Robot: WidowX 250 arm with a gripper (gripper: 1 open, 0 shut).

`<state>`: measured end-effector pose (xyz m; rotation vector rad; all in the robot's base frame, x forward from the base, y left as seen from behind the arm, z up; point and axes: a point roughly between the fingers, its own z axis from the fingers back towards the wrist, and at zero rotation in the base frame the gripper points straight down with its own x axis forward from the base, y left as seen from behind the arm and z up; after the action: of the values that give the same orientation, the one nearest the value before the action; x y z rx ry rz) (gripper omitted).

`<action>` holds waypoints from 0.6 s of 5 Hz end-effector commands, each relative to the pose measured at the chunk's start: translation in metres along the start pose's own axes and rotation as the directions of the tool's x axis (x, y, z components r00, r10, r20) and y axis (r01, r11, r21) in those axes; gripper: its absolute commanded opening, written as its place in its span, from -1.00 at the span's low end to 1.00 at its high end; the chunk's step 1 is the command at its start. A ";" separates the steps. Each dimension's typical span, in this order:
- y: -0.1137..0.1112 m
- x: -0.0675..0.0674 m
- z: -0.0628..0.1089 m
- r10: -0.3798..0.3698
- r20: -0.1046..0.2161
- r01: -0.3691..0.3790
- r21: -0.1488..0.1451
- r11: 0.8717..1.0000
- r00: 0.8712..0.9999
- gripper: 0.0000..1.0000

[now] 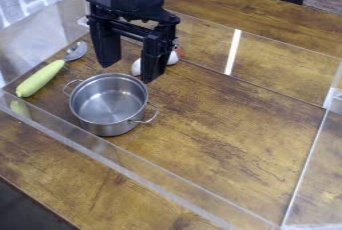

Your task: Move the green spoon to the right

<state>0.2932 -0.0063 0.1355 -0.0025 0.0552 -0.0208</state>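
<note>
The green spoon (47, 72) lies on the wooden table at the left, its yellow-green handle pointing toward the lower left and its small silver bowl toward the upper right. My gripper (132, 62) hangs over the table to the right of the spoon, pointing straight down. Its two black fingers stand wide apart with nothing between them, so it is open. It does not touch the spoon.
A silver pot (110, 104) with two side handles stands just in front of the gripper. A white mushroom-shaped thing with a red cap (152, 66) sits behind the right finger, partly hidden. Clear plastic walls (160, 179) fence the table.
</note>
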 end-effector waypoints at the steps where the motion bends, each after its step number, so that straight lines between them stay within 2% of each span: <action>1: 0.003 -0.001 -0.014 -0.039 -0.039 0.039 0.000 0.999 0.998 1.00; 2: 0.036 -0.009 -0.015 -0.021 -0.038 0.021 -0.002 1.000 0.999 1.00; 3: 0.084 -0.009 -0.016 -0.002 -0.024 0.002 0.011 1.000 1.000 1.00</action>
<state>0.2773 0.0759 0.1064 -0.0058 0.1332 -0.0134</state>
